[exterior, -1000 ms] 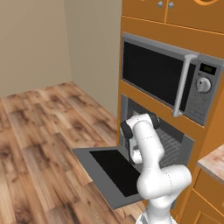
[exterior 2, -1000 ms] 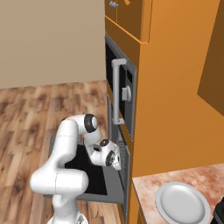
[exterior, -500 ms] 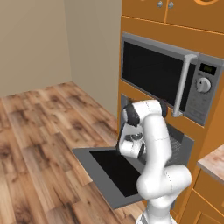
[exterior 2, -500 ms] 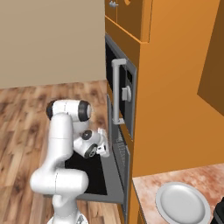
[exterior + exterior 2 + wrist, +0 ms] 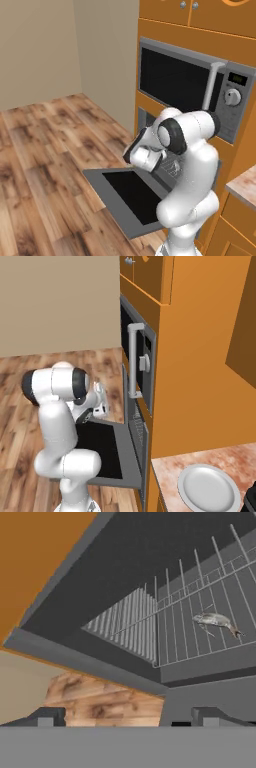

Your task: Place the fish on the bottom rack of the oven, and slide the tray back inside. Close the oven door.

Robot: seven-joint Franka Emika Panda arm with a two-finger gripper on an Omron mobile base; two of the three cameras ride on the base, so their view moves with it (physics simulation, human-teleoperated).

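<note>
One fish (image 5: pixel 216 621) lies near the bottom rack's (image 5: pixel 175 632) front edge; the oven door (image 5: pixel 131 198) hangs open; the tool (image 5: pixel 125 716) spread wide, empty.

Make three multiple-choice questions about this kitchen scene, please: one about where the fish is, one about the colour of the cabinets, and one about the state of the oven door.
1. Where does the fish lie?
A. On the round plate
B. On the bottom rack
C. On the wooden floor

2. What colour are the cabinets around the oven?
A. Orange
B. White
C. Blue

3. What is the state of the oven door?
A. Shut
B. Taken off
C. Folded down open

Answers:
1. B: the hand view shows the fish resting on the thin bars of the wire grid.
2. A: both base views show orange panels framing the oven and the microwave.
3. C: the panel with the black pane lies flat, out over the floor, below the gripper.
</note>
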